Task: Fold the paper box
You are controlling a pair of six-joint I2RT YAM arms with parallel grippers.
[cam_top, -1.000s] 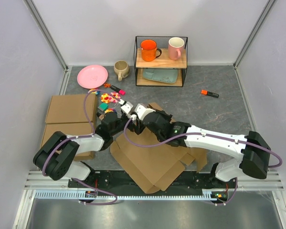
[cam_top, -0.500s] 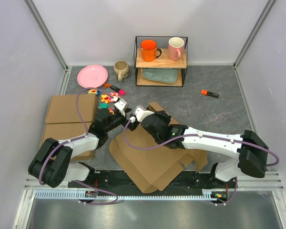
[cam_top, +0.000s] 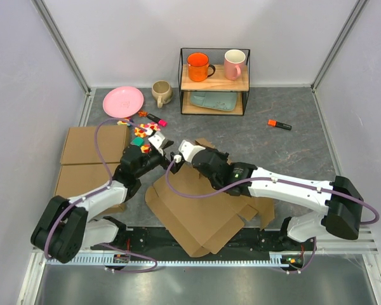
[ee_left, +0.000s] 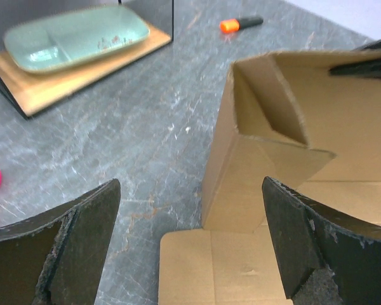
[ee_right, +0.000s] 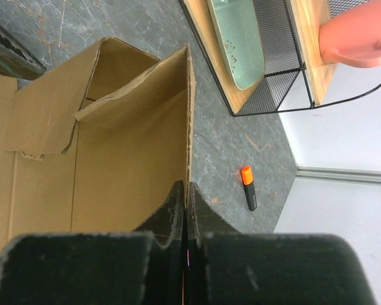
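Paper box [cam_top: 200, 216], near-centre of table [cam_top: 292, 146]: likely light, thin card, stiff but creasable. R gripper [ee_right: 185, 213] pinches raised far wall's top edge; L gripper [ee_left: 190, 219] spread wide at wall's left corner. Best hold: flap edges nr creases.

We are finding the paper box [cam_top: 203, 210] lying on the table [cam_top: 292, 152] just ahead of the arm bases. Behind it, by the back wall, a wire rack [cam_top: 214, 76] is carrying a left-hand mug [cam_top: 199, 65] and a right-hand mug [cam_top: 233, 63] on top and a dish [cam_top: 214, 100] below. Left of the rack a loose mug [cam_top: 160, 93] and a plate [cam_top: 122, 101] are sitting. The flat boxes [cam_top: 92, 145] are lying edge to edge nearer us on the left. A marker [cam_top: 279, 124] is lying right of the rack.
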